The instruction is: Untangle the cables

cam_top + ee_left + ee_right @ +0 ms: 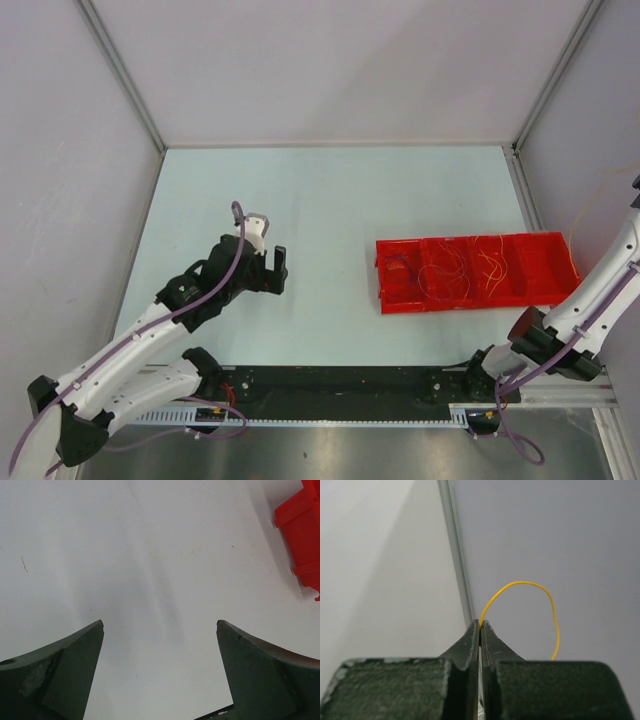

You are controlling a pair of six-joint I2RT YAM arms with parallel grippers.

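Several thin cables lie curled in the red tray [545, 290]: dark purple-grey [440, 280], red [400, 268] and orange-yellow [492, 265] loops. My right gripper [481, 623] is shut on a yellow cable [525, 582], raised high by the right wall. The cable arcs up from the fingertips and drops to the right. In the top view this gripper is almost wholly past the right edge. My left gripper [277, 270] [160, 625] is open and empty over bare table, left of the tray.
The tray's corner [302, 530] shows at the upper right of the left wrist view. Cell walls and a metal corner post [457, 555] stand close to the right gripper. The arm bases sit on a black rail [340, 385] at the near edge.
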